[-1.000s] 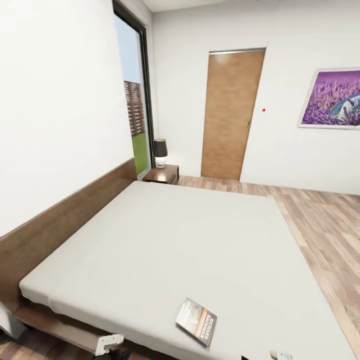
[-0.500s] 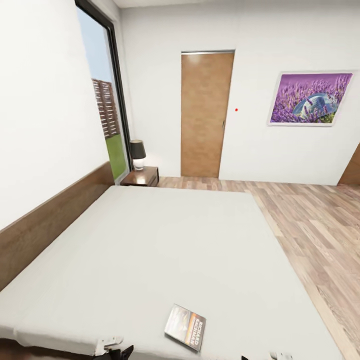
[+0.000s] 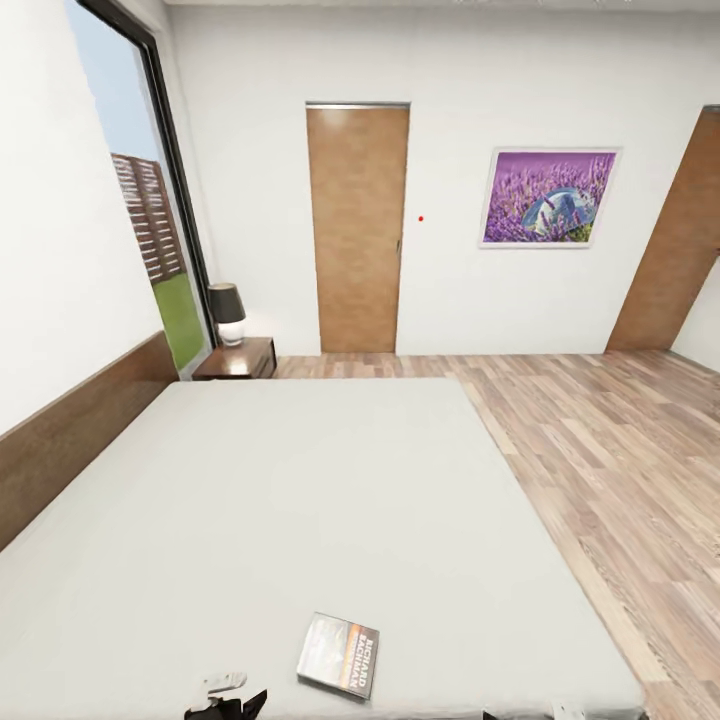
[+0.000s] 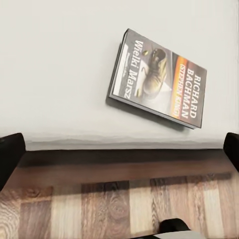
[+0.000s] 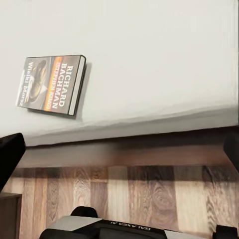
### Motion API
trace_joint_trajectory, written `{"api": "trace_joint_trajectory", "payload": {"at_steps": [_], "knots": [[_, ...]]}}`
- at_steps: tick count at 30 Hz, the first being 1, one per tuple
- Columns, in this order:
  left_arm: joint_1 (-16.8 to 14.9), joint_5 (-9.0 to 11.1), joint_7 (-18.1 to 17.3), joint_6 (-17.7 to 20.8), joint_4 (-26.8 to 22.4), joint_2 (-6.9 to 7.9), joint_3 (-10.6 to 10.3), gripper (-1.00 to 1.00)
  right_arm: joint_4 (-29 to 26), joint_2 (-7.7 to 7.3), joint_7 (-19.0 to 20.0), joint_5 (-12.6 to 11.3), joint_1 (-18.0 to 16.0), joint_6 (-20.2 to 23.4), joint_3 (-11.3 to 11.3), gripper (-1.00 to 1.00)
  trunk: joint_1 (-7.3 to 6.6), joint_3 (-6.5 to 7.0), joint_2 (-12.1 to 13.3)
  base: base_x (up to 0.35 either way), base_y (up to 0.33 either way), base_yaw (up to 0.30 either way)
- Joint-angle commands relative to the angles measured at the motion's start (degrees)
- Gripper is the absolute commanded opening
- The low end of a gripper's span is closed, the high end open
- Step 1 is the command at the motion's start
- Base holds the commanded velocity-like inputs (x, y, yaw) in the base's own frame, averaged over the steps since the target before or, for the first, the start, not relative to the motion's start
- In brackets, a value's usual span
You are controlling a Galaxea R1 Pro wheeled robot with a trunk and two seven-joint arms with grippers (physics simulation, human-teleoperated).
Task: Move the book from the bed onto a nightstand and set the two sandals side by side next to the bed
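The book [image 3: 338,655] lies flat on the bed [image 3: 300,500], close to the near edge of the pale mattress. The left wrist view looks at its dark cover with the orange band, book [image 4: 158,79]; the right wrist view has it too, book [image 5: 52,84]. My left gripper [image 4: 119,152] is open, its dark fingertips [image 4: 10,154] far apart, held in front of the bed's edge and short of the book. My right gripper [image 5: 119,149] is open as well, apart from the book. A nightstand [image 3: 238,358] stands past the bed's far corner. The sandals are out of view.
A black-shaded lamp [image 3: 226,312] stands on the nightstand beside a tall window [image 3: 140,220]. A wooden door [image 3: 358,228] and a purple picture [image 3: 548,197] are on the far wall, with a second door [image 3: 680,250] at the right. Wood-plank floor [image 3: 620,470] runs along the bed's right side.
The whole head view has shifted, so the camera has turned to the right; the second door has come into sight. The book lies where it was on the mattress.
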Motion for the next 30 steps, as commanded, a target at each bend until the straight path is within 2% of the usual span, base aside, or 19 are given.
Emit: {"api": "trace_joint_trajectory", "payload": {"at_steps": [1, 13, 25, 30], "knots": [[-0.04, -0.6, -0.12, -0.29, 0.05, 0.03, 0.48, 1.0, 0.11, 0.01, 0.3, -0.24, -0.08, -0.02, -0.13, 1.0, 0.03, -0.13, -0.12, 0.0, 0.0, -0.3], [-0.04, -0.6, -0.12, -0.29, 0.05, 0.03, 0.48, 1.0, 0.11, 0.01, 0.35, -0.24, -0.08, -0.02, -0.06, 1.0, 0.03, -0.13, -0.12, 0.0, 0.0, -0.245], [-0.04, -0.6, -0.12, -0.29, 0.05, 0.09, 0.55, 1.0, 0.05, 0.01, 0.53, -0.25, -0.08, -0.02, -0.04, 1.0, 0.03, -0.13, -0.12, 0.0, 0.0, -0.007], [-0.04, -0.6, -0.12, -0.32, -0.01, 0.11, 0.57, 1.0, -0.03, 0.01, 0.5, -0.24, -0.08, -0.02, -0.04, 1.0, 0.03, -0.13, -0.12, 0.0, 0.0, 0.198]]}}
